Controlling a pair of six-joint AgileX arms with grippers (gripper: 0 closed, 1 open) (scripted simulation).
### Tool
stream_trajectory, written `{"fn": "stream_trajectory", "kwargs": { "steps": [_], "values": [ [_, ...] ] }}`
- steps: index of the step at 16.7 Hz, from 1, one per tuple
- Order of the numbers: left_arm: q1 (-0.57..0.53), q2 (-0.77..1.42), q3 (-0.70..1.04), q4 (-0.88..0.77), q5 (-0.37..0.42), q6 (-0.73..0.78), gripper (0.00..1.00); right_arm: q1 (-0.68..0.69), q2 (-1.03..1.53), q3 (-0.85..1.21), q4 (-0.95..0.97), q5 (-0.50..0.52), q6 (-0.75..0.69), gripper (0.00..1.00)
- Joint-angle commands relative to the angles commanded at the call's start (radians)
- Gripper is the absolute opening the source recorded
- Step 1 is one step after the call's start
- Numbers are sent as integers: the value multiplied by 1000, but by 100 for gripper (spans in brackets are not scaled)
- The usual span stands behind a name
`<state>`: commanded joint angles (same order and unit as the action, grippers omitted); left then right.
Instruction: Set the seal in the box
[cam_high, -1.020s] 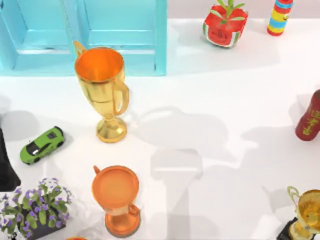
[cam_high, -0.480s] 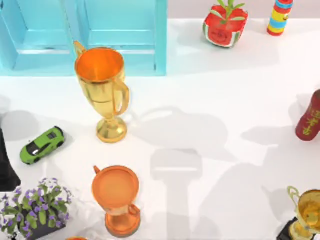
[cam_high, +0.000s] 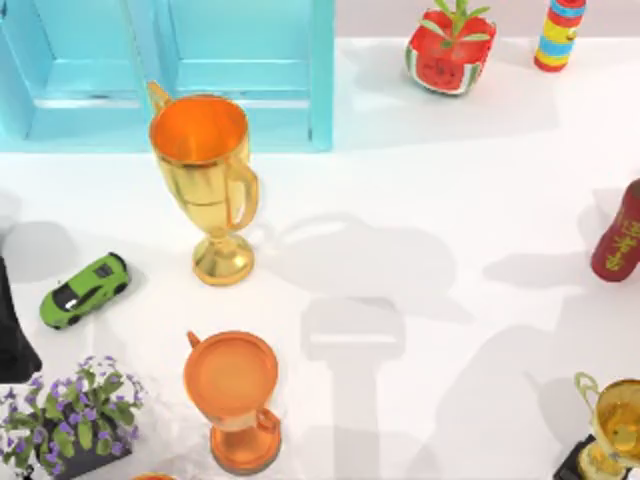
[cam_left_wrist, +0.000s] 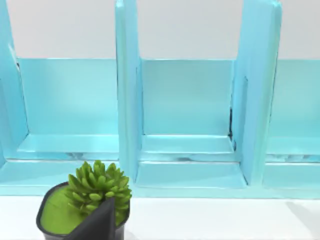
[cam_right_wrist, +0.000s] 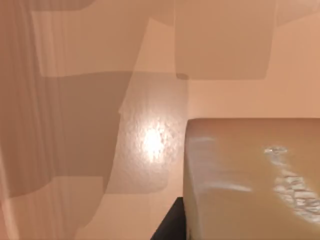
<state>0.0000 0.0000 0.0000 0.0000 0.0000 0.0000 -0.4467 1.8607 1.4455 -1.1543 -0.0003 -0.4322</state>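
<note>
Inspecting the present moment, the seal (cam_right_wrist: 250, 180) lies very close under the right wrist camera: a tan block with pale markings on its face. A dark sliver (cam_right_wrist: 170, 227), probably part of the right hand, touches its near edge.

- **Right hand:** whether it is gripping the block or merely beside it cannot be told. Where the seal stands relative to the table's edges also cannot be told.
- **Box:** the box (cam_high: 320, 70) is blue and divided into compartments, and it sits at the table's far left corner. The compartments seen from the left wrist are empty.
- **Nearby things:** a tall gold trophy (cam_high: 205, 180) stands just in front of the box. An orange trophy (cam_high: 232, 385) stands nearer the front edge, and a red cylinder (cam_high: 622, 235) stands at the right edge.
- **Left arm:** a dark shape (cam_high: 10, 340) at the table's left edge is probably the left arm, parked. Its wrist faces the box over a succulent (cam_left_wrist: 97, 187). The state of the left hand cannot be told.

**Step in hand:** in my judgement this is the pick-up or early carry of the seal, and the placing is not yet done.

**Next move:** a firm hold should be confirmed first. The block then needs carrying to the far left corner, passing above or around the gold trophy. It should be lowered squarely between the box's dividers before release.
</note>
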Motion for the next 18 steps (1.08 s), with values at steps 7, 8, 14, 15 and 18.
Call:
{"fn": "stream_trajectory", "kwargs": {
  "steps": [7, 8, 14, 15, 18],
  "values": [
    [0, 0, 0, 0, 0, 0, 100, 0, 0, 0, 0, 0, 0, 60],
    [0, 0, 0, 0, 0, 0, 100, 0, 0, 0, 0, 0, 0, 68],
    [0, 0, 0, 0, 0, 0, 100, 0, 0, 0, 0, 0, 0, 100],
    [0, 0, 0, 0, 0, 0, 100, 0, 0, 0, 0, 0, 0, 100],
    [0, 0, 0, 0, 0, 0, 100, 0, 0, 0, 0, 0, 0, 100]
  ]
}}
